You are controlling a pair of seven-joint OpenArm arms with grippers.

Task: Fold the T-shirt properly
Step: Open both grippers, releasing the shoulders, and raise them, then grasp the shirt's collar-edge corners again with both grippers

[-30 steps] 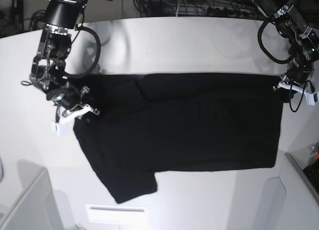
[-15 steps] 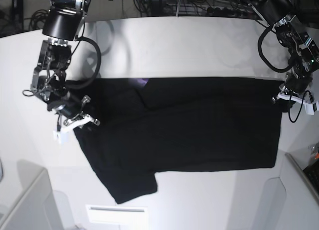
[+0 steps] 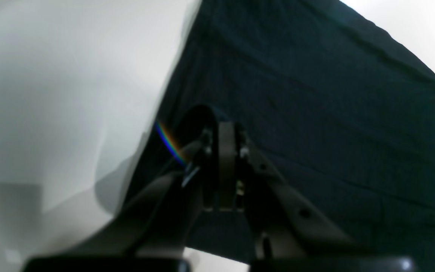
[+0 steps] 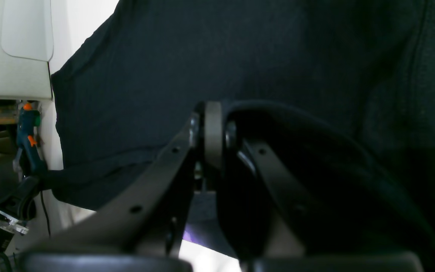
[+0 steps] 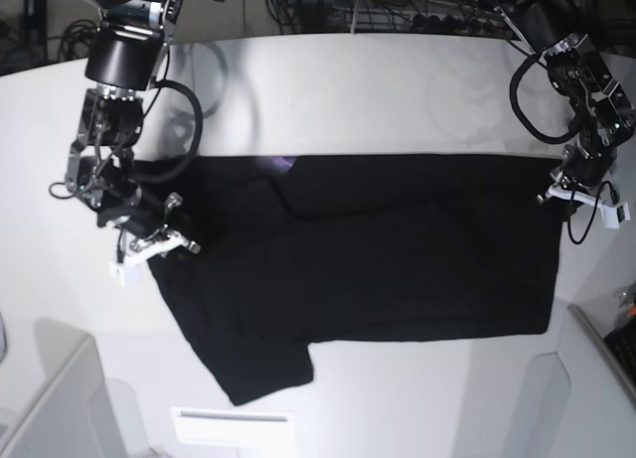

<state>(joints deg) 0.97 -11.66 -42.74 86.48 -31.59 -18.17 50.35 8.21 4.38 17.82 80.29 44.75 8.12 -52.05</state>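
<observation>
The black T-shirt (image 5: 397,249) lies spread plain side up across the white table (image 5: 378,90), with one sleeve hanging toward the front left. A small purple patch (image 5: 285,164) shows at a turned-over fold near its back edge. My left gripper (image 5: 562,193) is at the shirt's back right corner. In the left wrist view the gripper (image 3: 226,151) is shut on a fold of the black cloth (image 3: 315,94). My right gripper (image 5: 159,241) is at the shirt's left edge. In the right wrist view the gripper (image 4: 213,128) is shut on the cloth (image 4: 202,56).
Grey panels stand at the front left (image 5: 50,398) and front right (image 5: 596,379) of the table. A white slotted strip (image 5: 234,425) lies at the front edge. Cables (image 5: 397,11) run behind the table. A tool with orange parts (image 4: 28,132) shows beside the table.
Both grippers moved a little toward the front with the cloth in them, and the shirt's back edge shifted with them. A purple patch came into view at the fold.
</observation>
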